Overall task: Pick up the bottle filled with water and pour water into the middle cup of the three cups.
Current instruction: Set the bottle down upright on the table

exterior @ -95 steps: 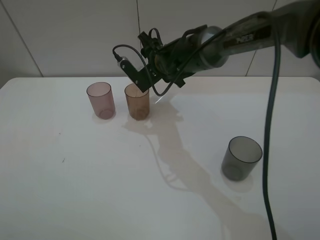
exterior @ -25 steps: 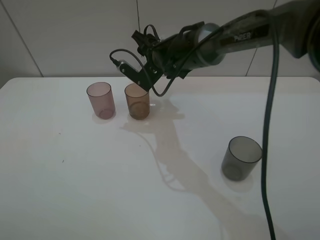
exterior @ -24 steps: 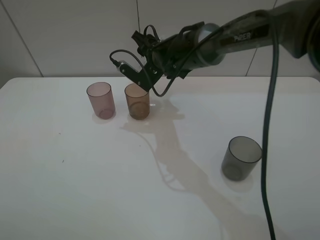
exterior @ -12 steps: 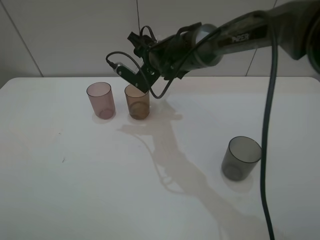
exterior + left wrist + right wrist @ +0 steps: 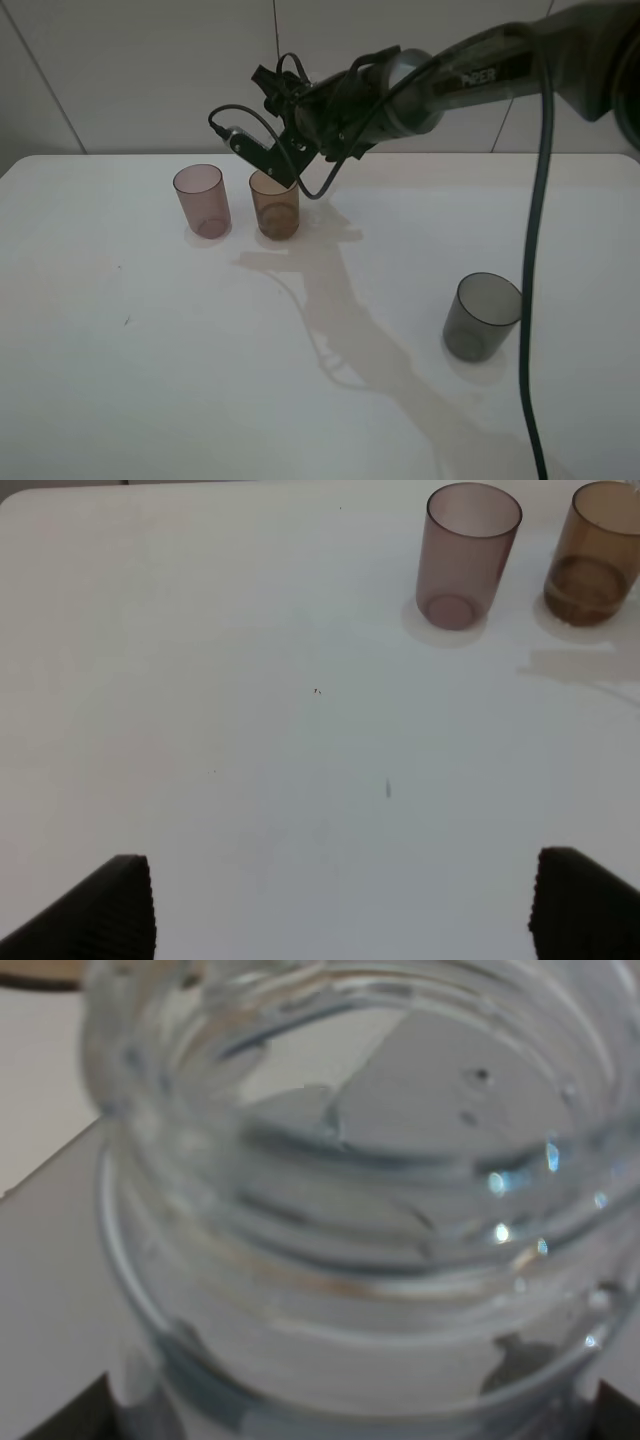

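Observation:
My right gripper (image 5: pixel 282 158) reaches across from the right and hangs tilted just above the rim of the amber-brown middle cup (image 5: pixel 275 205). It is shut on the clear bottle (image 5: pixel 340 1210), whose wide threaded neck fills the right wrist view; the bottle is hard to make out in the high view. The pinkish-mauve cup (image 5: pixel 200 200) stands just left of the amber one, and the dark grey cup (image 5: pixel 482 315) stands far off at the front right. The left wrist view shows the pink cup (image 5: pixel 470 555), the amber cup (image 5: pixel 592 555) with a darker band at its bottom, and my open, empty left gripper (image 5: pixel 350 910).
The white table (image 5: pixel 150 380) meets a tiled wall behind. A black cable (image 5: pixel 535 300) hangs from the right arm down past the grey cup. The left arm is out of the high view.
The right gripper with the bottle has shifted slightly left and rotated further over the amber cup. The cups have not moved.

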